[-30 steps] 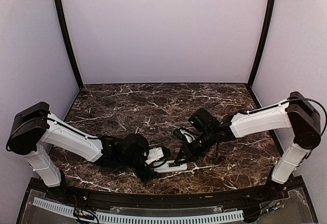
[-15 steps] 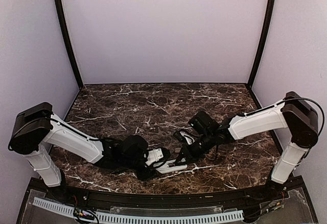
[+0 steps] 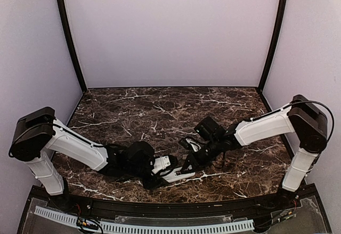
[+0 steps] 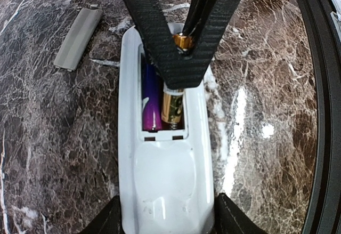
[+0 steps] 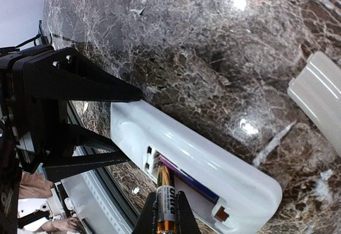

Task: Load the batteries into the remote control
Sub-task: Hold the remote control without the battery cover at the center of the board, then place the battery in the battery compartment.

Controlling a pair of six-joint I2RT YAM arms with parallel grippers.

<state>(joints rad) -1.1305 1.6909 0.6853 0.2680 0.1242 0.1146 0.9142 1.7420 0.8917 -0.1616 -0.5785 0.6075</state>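
At the middle of the bench's near edge, items listed from the grip outward:

1. Right end effector (image 5: pixel 165 196): fingers closed together on the gold battery (image 4: pixel 172 109), gripping it across its body. It reaches in over the remote from the bench's right side.

2. Gold battery: held lengthwise over the right-hand slot of the compartment (image 4: pixel 164 134). One end is down inside the recess by the end wall. The other end is between the fingers. Whether it is fully seated cannot be told.

3. Purple battery (image 4: pixel 151 103): lies flat in the left-hand slot, just beside the gold one and at an angle to it.

4. Compartment: a recessed opening in the back of the handset, uncovered, holding both cells listed above.

5. Remote control (image 4: pixel 165 180): white handset, back face up, flat on the bench with its length roughly along the near edge.

6. Left end effector (image 4: pixel 169 212): clamped on the remote control at the end away from the compartment. One finger (image 4: pixel 109 220) presses each long side.

7. Cover piece (image 4: pixel 79 38): small flat pale strip lying on the bench, near the remote's compartment end but apart from it, on the side towards the far edge.

8. Bench (image 4: pixel 53 138): dark brown marble with white veins, glossy, showing bright glints of light.
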